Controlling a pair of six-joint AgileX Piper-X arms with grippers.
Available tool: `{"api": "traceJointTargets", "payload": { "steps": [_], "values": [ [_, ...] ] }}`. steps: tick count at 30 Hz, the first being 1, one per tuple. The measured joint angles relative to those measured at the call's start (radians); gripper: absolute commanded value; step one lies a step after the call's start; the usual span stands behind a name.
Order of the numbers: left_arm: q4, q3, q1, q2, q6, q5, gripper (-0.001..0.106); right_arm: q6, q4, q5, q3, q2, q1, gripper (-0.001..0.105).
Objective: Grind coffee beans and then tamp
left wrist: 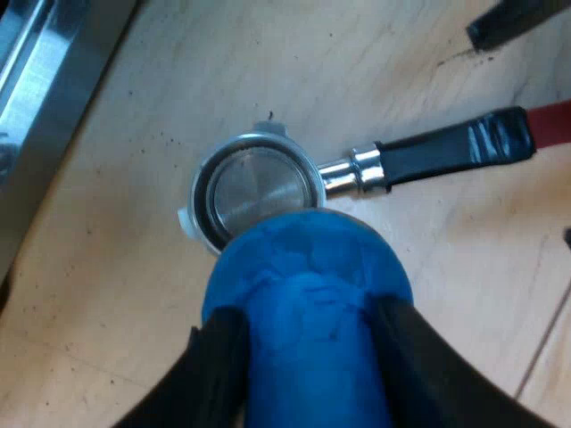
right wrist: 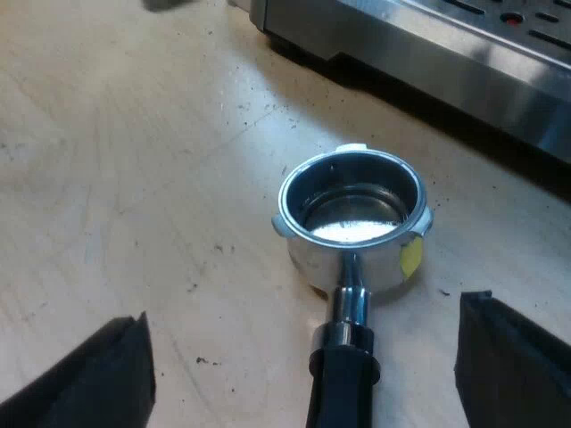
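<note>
The left gripper point(left wrist: 308, 361) has its two black fingers closed against the sides of the blue tamper point(left wrist: 308, 294), gripping it firmly. The tamper's rounded end sits just over the rim of the holder point(left wrist: 259, 187), and I cannot tell whether they touch. The holder lies on the wooden table point(left wrist: 116, 294), its basket showing bare shiny metal inside, its dark handle point(left wrist: 446, 152) ending in red. The right gripper point(right wrist: 303, 352) is spread wide and holds nothing, one finger on each side of the holder's handle, well apart from it. The espresso machine point(right wrist: 446, 62) stands near the holder's basket end
</note>
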Motion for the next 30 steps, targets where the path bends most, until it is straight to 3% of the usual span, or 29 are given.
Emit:
{"api": "traceJointTargets", "payload": {
  "steps": [30],
  "values": [
    [-0.152, 0.0, 0.0, 0.298, 0.021, -0.007, 0.001, 0.0, 0.0, 0.0, 0.004, 0.0, 0.0, 0.07]
  ]
}}
